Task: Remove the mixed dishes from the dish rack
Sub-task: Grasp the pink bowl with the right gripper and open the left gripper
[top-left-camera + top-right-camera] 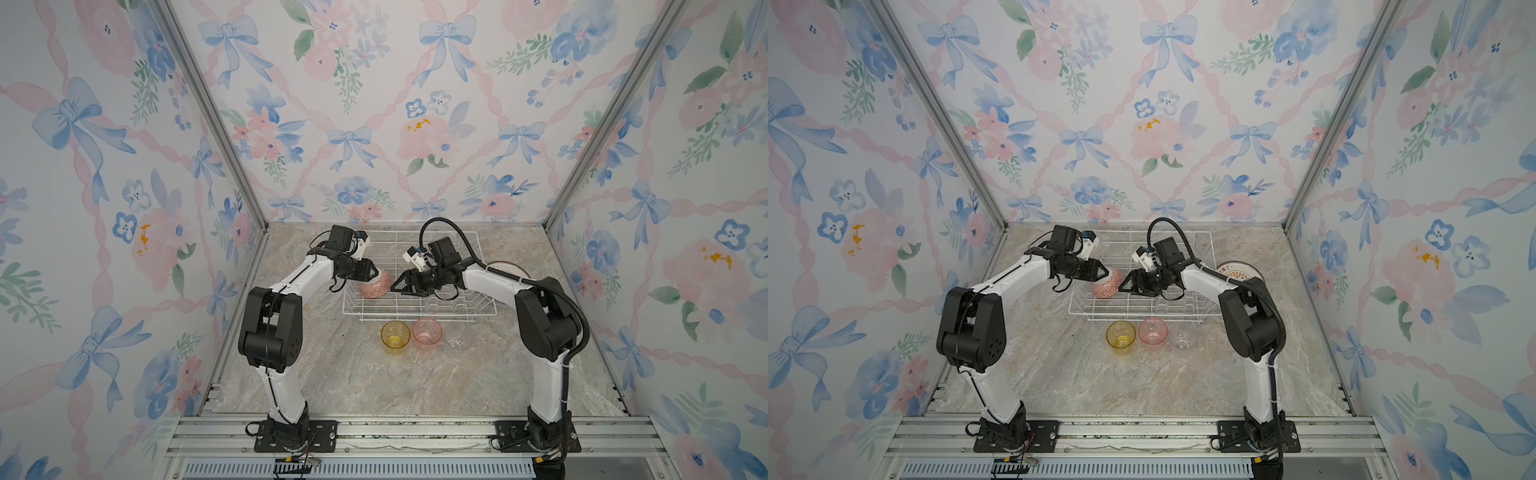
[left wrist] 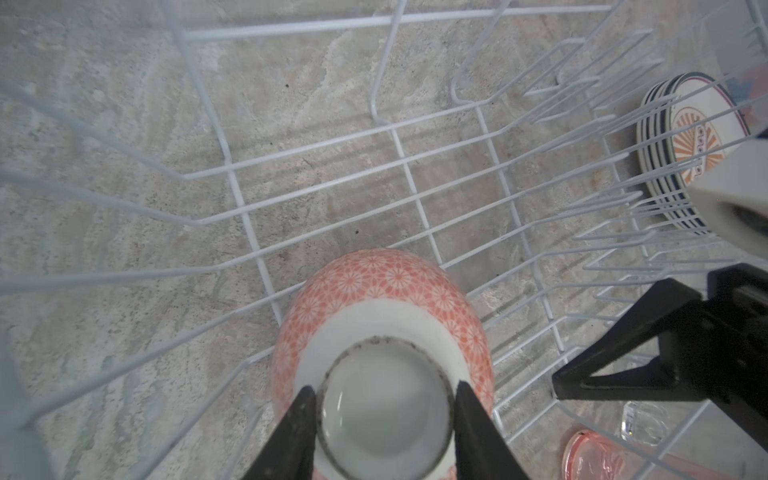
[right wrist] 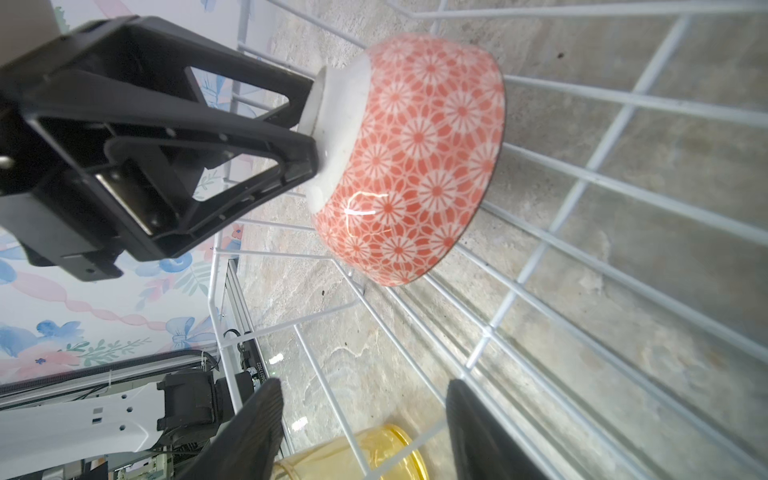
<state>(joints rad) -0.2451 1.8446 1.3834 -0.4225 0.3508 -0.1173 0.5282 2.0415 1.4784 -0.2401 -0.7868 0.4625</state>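
A pink-red patterned bowl is tipped on its side inside the white wire dish rack, near the rack's left end. My left gripper is shut on the bowl's white foot ring, one finger on each side. The bowl's mouth faces away from that gripper. My right gripper stands open just right of the bowl, with nothing between its fingers. The bowl's inside is hidden.
A stack of white plates lies on the table outside the rack's right end. Yellow, pink and clear tumblers stand in a row in front of the rack. Upright prongs line the rack's right half.
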